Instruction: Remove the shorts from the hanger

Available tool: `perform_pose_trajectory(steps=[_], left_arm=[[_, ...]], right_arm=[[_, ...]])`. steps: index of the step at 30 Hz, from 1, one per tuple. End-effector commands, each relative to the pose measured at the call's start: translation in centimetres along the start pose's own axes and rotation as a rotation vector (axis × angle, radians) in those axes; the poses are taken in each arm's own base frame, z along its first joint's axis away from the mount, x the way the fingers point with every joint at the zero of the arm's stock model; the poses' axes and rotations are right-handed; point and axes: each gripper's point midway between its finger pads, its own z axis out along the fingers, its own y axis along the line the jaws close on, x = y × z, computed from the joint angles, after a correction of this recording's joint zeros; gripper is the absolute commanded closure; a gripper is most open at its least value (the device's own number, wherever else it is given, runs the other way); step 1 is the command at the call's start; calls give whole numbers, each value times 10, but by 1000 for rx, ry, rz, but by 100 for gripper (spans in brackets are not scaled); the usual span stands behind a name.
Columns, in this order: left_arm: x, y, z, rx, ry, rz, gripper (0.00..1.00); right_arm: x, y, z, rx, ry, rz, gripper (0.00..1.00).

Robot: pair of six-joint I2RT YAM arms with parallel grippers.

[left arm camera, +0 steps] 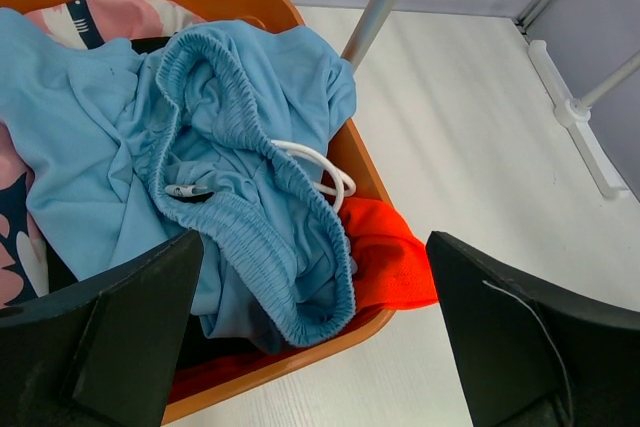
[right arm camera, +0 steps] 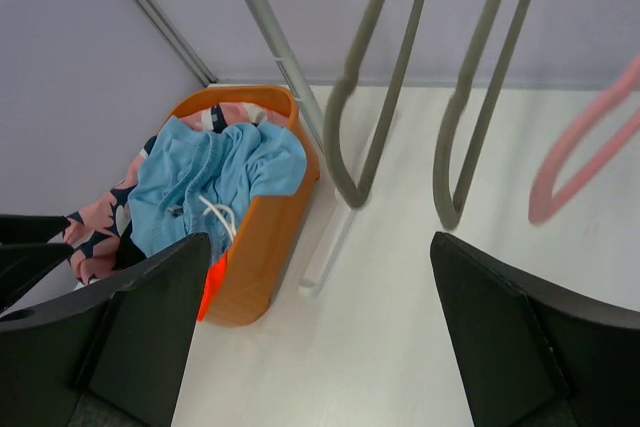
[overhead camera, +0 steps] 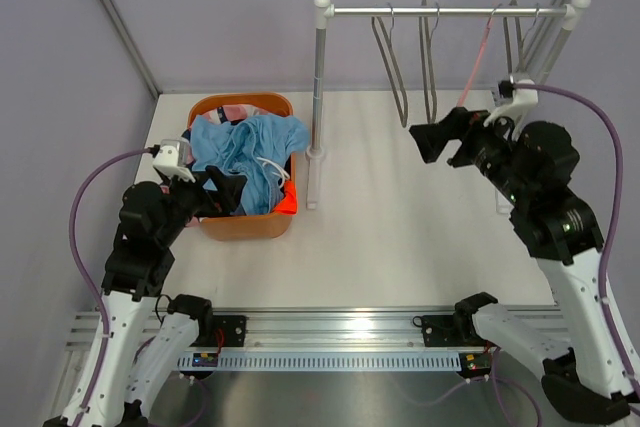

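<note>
The light blue shorts (overhead camera: 245, 152) with a white drawstring lie on top in the orange basket (overhead camera: 245, 222). Under them show the bright orange shorts (left arm camera: 390, 257), the pink patterned shorts (left arm camera: 100, 17) and a bit of dark fabric, probably the black shorts (left arm camera: 205, 342). The hangers (overhead camera: 392, 67) on the rail (overhead camera: 450, 11) are bare: three grey and one pink (overhead camera: 478, 67). My left gripper (overhead camera: 225, 192) is open and empty over the basket. My right gripper (overhead camera: 447, 139) is open and empty, in the air just in front of the hangers.
The rack's left post (overhead camera: 318, 77) stands on a white foot (overhead camera: 312, 182) right beside the basket. Its right post (overhead camera: 560, 37) stands behind my right arm. Grey walls close the left and back sides.
</note>
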Motion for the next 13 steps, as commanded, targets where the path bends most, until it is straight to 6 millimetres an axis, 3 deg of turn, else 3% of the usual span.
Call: perform_pose_trajectory(steps=[1, 2, 7, 13], left_arm=[[-7, 0, -3, -3, -41, 31, 1], [-7, 0, -2, -2, -39, 30, 1], [-5, -2, 1, 12, -34, 27, 1], [-4, -2, 1, 13, -32, 25, 1]], right_arm=[[8, -1, -27, -5, -67, 77, 1], [24, -6, -28, 3, -45, 88, 1], [38, -10, -62, 3, -96, 139, 1], [51, -16, -67, 14, -93, 142, 0]])
